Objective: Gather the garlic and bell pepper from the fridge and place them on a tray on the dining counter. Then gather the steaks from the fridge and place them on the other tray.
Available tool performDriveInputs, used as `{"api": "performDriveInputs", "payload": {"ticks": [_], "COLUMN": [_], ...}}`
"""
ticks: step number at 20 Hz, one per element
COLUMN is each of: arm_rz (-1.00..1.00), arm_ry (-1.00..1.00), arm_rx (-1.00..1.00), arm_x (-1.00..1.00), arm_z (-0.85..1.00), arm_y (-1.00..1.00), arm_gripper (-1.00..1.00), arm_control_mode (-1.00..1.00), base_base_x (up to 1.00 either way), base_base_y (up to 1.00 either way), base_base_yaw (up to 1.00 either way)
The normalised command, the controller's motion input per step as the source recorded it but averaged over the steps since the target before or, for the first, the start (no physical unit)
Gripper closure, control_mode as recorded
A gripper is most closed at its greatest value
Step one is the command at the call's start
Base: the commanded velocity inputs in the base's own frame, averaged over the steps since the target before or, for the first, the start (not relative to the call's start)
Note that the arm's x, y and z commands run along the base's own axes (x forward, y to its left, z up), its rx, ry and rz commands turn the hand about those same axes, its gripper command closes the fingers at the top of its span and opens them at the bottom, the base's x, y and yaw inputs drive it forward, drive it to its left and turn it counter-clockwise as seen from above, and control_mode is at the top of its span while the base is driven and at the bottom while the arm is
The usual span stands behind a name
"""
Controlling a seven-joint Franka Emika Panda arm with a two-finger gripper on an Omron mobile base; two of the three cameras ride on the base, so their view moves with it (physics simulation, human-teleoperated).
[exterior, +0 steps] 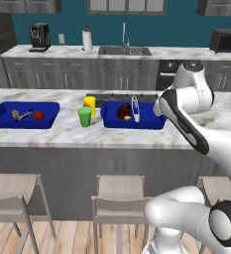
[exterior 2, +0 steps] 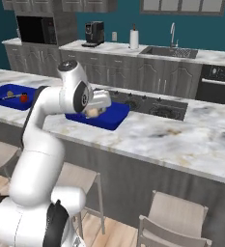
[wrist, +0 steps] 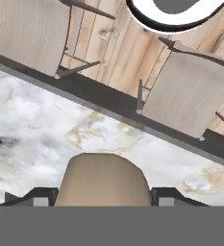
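On the marble dining counter [exterior: 62,134] stand two blue trays. The left tray [exterior: 3,121] holds the tan garlic [exterior: 15,114] and the red bell pepper [exterior: 38,115], which also show as garlic [exterior 2: 10,92] and pepper [exterior 2: 23,98] in the right base view. Over the right tray [exterior: 146,121] my gripper [exterior: 132,113] is shut on a tan piece [exterior: 123,111]. In the hand view it sits between my fingertips [wrist: 41,196]. I cannot tell whether the piece touches the tray floor. The fridge is out of view.
A yellow cup [exterior: 89,103] and a green cup [exterior: 85,116] stand between the trays. A black cooktop [exterior 2: 147,103] is set into the counter behind the right tray [exterior 2: 111,118]. Stools [exterior: 119,196] line the counter's near side.
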Motion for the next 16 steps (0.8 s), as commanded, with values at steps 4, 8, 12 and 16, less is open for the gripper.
{"api": "performDriveInputs", "payload": {"ticks": [4,8,12,16], "arm_rz": [0.0,0.0,0.0,0.0], "arm_ry": [0.0,0.0,0.0,0.0], "arm_rx": [0.0,0.0,0.0,0.0], "arm_x": [0.41,0.53,0.56,0.51], "arm_z": [-0.03,-0.16,-0.28,-0.31], "arm_y": [0.0,0.0,0.0,0.0], "arm_gripper": [1.0,1.0,1.0,1.0], "arm_control_mode": [-1.0,-1.0,-1.0,-1.0], "base_base_x": [0.0,0.0,0.0,0.0], "base_base_y": [0.0,0.0,0.0,0.0], "base_base_yaw": [0.0,0.0,0.0,0.0]}}
